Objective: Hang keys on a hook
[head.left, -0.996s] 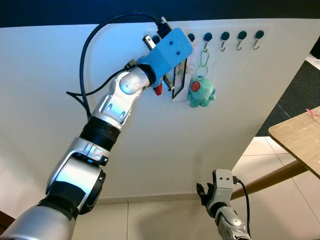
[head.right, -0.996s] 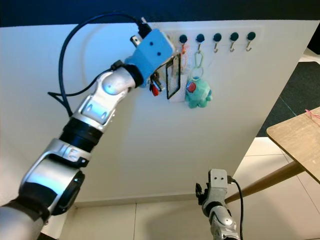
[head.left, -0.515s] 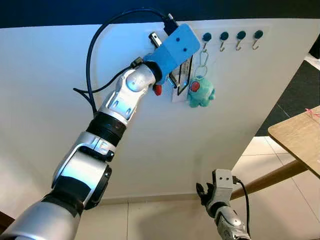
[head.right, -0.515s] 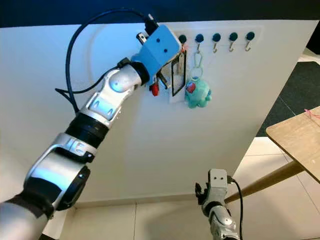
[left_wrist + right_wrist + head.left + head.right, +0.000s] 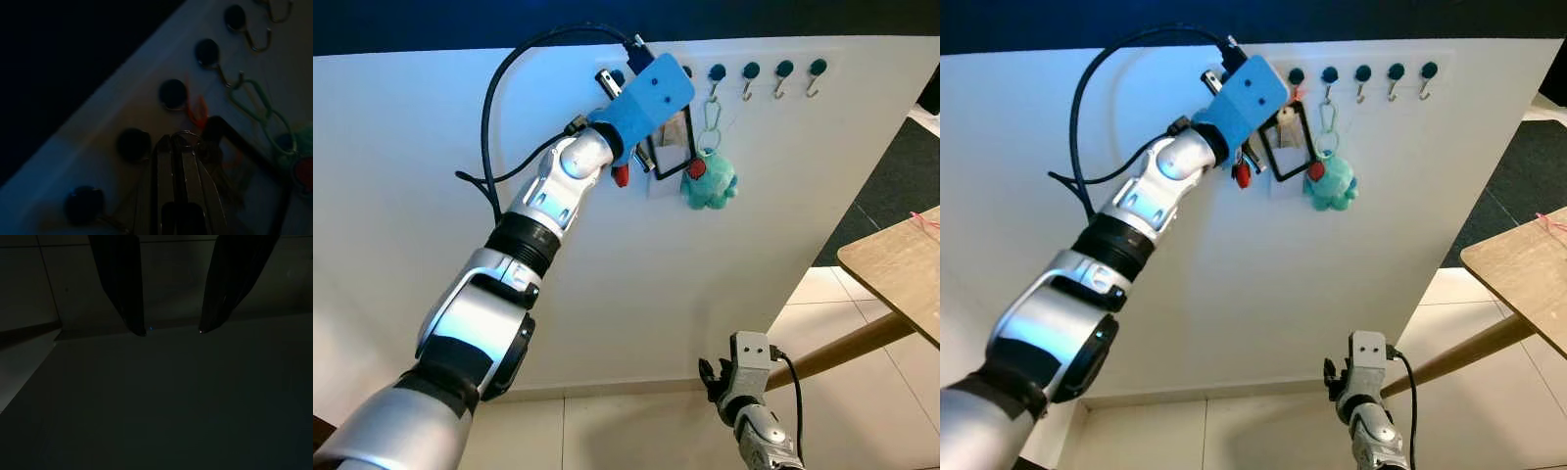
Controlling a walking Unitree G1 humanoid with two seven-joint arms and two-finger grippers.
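**First:** Left end effector (image 5: pixel 178 147), we note, is raised high against the white wall panel (image 5: pixel 607 294), its two black fingers pressed together on a small key ring (image 5: pixel 187 139). We hold it this way so the ring stands proud of the fingertips and can slip over a hook.

**Second:** Where are the keys themselves?

**First:** The keys (image 5: pixel 1252 157) hang below the blue wrist housing, with a red tag (image 5: pixel 1241 176) and a black rectangular frame (image 5: pixel 1288 142) dangling beside them, tilted. They sit just under the row of dark-knobbed hooks (image 5: pixel 750 70) along the top of the panel. We cannot tell whether the ring is already over a hook.

**Second:** Is anything else on that row?

**First:** A teal plush charm (image 5: pixel 710 180) hangs from a green clip on a neighbouring hook, just beside the frame. We judge the ring must go onto a free hook without snagging it.

**Second:** And the other arm?

**First:** Our right end effector (image 5: pixel 171 330) hangs idle low near the tiled floor (image 5: pixel 862 333), fingers apart. A wooden table (image 5: pixel 901 274) stands at our right.
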